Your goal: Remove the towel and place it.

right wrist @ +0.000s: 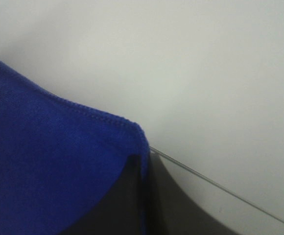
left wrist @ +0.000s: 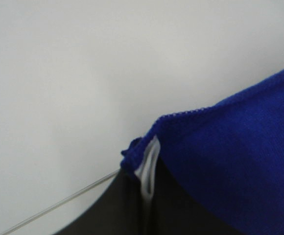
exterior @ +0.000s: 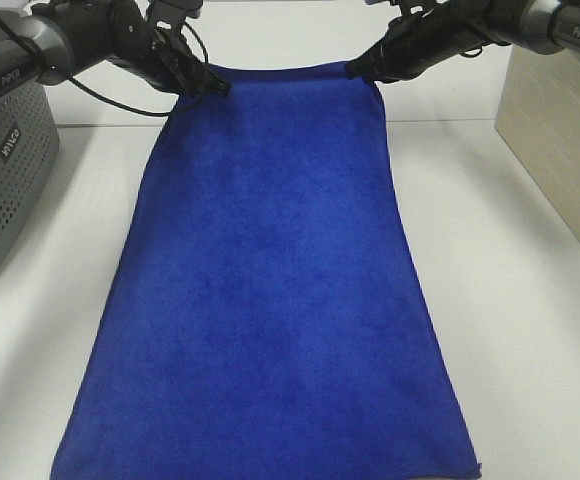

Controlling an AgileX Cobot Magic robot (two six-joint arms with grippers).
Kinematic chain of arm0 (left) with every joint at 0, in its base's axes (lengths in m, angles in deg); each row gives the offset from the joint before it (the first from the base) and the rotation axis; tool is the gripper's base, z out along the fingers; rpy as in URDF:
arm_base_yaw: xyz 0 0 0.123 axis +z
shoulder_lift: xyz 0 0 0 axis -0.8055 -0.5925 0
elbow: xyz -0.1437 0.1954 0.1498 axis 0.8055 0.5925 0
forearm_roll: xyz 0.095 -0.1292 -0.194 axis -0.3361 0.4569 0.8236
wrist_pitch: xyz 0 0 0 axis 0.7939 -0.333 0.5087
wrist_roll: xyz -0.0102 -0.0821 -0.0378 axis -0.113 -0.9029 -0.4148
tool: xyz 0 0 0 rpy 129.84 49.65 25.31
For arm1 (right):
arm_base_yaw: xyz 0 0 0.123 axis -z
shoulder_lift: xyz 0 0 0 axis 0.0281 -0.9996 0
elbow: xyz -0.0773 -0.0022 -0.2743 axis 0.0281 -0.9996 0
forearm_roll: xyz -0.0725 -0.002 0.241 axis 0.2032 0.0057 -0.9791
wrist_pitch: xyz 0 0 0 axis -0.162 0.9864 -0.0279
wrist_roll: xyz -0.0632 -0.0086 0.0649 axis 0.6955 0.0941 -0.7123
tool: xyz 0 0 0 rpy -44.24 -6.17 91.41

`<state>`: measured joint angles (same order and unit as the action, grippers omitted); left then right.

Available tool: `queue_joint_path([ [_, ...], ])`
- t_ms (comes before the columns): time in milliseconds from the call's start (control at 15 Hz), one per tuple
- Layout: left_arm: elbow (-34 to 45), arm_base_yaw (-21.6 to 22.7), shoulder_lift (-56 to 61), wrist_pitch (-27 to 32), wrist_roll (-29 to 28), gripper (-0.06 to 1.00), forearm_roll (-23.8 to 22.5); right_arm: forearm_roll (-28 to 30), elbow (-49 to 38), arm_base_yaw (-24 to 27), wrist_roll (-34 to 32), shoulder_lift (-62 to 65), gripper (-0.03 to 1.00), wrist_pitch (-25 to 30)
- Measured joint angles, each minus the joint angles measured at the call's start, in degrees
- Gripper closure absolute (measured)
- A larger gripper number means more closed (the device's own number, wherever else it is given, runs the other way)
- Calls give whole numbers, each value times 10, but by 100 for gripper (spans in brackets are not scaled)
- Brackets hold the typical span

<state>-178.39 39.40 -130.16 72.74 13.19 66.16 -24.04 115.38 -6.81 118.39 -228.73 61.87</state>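
Note:
The royal-blue towel (exterior: 270,290) lies spread lengthwise down the white table, its far edge lifted between the two arms. My left gripper (exterior: 216,86) is shut on the towel's far left corner, where a small pale tag (left wrist: 148,164) shows at the pinch. My right gripper (exterior: 356,70) is shut on the far right corner (right wrist: 139,134). Both wrist views show the pinched corner, blue cloth (left wrist: 240,161) and dark fingers (right wrist: 132,205). The near end of the towel reaches the picture's lower edge.
A grey perforated basket (exterior: 5,180) stands at the left edge of the table. A beige box (exterior: 560,130) stands at the right. White tabletop (exterior: 510,330) flanks the towel on both sides.

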Motion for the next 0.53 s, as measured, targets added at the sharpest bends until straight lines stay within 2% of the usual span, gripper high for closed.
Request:
queue_joint_path([
  [533, 0, 0, -19, -11, 0, 94, -17, -9, 0, 0, 6, -37, 95, -31],
])
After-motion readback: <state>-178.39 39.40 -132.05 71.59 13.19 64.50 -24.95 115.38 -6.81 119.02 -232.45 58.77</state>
